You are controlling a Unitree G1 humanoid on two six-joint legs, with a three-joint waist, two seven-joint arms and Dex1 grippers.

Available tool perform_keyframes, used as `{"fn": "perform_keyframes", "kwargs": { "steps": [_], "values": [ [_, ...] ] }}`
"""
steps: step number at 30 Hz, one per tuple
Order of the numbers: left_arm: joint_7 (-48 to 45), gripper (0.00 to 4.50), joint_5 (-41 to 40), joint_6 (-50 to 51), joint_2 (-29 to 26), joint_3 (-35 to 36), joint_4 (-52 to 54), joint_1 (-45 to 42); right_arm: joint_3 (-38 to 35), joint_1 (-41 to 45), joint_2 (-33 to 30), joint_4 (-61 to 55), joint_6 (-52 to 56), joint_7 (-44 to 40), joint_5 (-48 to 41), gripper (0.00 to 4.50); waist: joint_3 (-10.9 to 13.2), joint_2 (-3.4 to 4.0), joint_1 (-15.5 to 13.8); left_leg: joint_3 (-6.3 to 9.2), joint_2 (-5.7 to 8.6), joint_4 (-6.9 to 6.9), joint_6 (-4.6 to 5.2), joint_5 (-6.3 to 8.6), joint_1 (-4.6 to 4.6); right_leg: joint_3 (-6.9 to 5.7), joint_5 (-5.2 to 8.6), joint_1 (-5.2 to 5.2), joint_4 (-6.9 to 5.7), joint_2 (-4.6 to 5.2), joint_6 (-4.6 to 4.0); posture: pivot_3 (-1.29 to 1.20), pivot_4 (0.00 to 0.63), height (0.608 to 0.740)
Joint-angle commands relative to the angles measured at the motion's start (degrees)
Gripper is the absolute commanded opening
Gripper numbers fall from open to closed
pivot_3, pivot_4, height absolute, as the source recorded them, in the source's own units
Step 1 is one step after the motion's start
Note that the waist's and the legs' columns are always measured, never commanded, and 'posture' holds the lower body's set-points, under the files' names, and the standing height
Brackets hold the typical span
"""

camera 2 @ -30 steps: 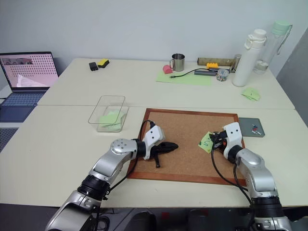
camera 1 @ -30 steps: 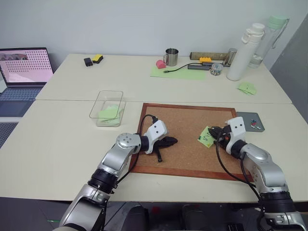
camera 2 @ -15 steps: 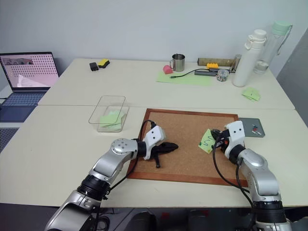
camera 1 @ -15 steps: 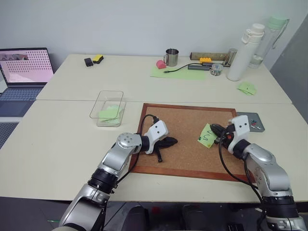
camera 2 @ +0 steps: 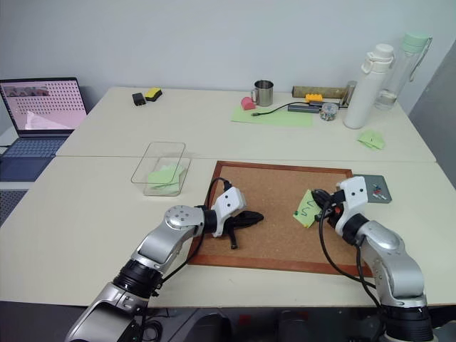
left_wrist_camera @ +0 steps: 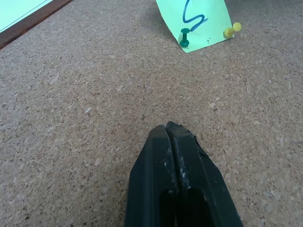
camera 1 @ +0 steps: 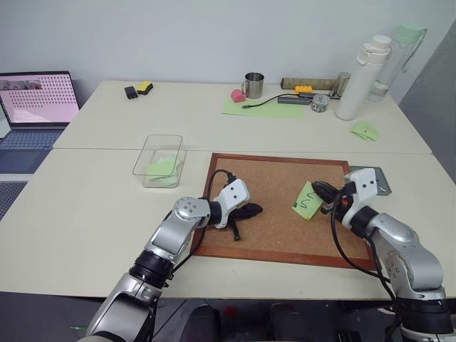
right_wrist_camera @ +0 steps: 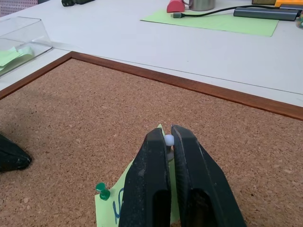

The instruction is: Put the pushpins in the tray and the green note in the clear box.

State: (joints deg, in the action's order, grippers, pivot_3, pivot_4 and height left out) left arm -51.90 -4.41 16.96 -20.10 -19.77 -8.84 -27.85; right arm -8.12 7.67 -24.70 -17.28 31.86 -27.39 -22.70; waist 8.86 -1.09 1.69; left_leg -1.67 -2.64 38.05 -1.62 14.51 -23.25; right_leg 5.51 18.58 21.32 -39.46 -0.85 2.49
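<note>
No readable text anywhere; the green note (left_wrist_camera: 196, 21) bears only a hand-drawn blue squiggle.

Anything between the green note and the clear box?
Partly: the shut left gripper lies low over the corkboard, roughly between the green note and the clear box. A green pushpin and a yellow pushpin also pin the note down.

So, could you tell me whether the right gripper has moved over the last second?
Yes. The right gripper, shut on a whitish pushpin, has lifted slightly, its wrist now overlapping the tray it sat below earlier.
</note>
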Motion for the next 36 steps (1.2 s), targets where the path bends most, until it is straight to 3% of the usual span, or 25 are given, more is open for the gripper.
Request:
{"fn": "perform_keyframes", "kwargs": {
  "steps": [1, 16, 21, 27, 36],
  "values": [
    [-0.13, 0.00, 2.04, 1.89, -1.61, -1.18, -2.29, 1.72, -2.75, 0.67, -0.93, -2.67, 0.41, 0.21, -1.80, 0.02, 0.00, 0.00, 0.01, 0.00, 0.00, 0.00, 0.00, 0.00, 0.00, 0.00, 0.00, 0.00, 0.00, 0.00, 0.00, 0.00, 0.150, 0.740],
    [0.19, 0.00, 1.75, 2.26, -1.76, -0.91, -1.43, 2.22, -8.99, 3.89, 1.33, -1.30, 4.06, 4.09, -8.82, 0.02, 0.00, 0.00, 0.15, -0.02, -0.01, -0.05, 0.00, 0.00, 0.01, 0.02, 0.00, 0.01, 0.02, -0.03, 0.00, 0.00, 0.150, 0.740],
    [0.16, 0.00, 1.65, 2.51, -1.78, -0.98, -0.84, 2.46, -13.91, 7.31, -4.61, 11.26, -0.13, 8.81, -1.90, 0.02, 0.01, 0.00, 0.12, -0.06, 0.00, -0.05, 0.00, 0.00, 0.02, 0.05, 0.00, 0.01, 0.03, 0.00, 0.00, 0.00, 0.150, 0.740],
    [-0.21, 0.00, 1.76, 2.44, -2.11, -1.27, 0.10, 3.11, -12.63, 12.62, -12.60, 31.11, -7.95, 3.21, 3.54, 0.02, -0.01, 0.03, 0.34, -0.17, 0.05, -0.15, 0.01, 0.01, 0.10, 0.15, 0.00, -0.01, 0.17, -0.10, -0.01, 0.00, 0.150, 0.740],
    [-0.26, 0.00, 1.45, 3.73, -3.83, -0.44, 2.47, 4.22, -9.51, 22.47, -12.20, 48.83, -15.42, -2.99, 5.91, 0.02, 0.00, 0.05, 1.18, -0.23, -0.04, -0.22, 0.01, 0.01, 0.27, 0.25, 0.00, -0.19, 0.27, -0.06, -0.01, 0.00, 0.150, 0.740]
  ]
}}
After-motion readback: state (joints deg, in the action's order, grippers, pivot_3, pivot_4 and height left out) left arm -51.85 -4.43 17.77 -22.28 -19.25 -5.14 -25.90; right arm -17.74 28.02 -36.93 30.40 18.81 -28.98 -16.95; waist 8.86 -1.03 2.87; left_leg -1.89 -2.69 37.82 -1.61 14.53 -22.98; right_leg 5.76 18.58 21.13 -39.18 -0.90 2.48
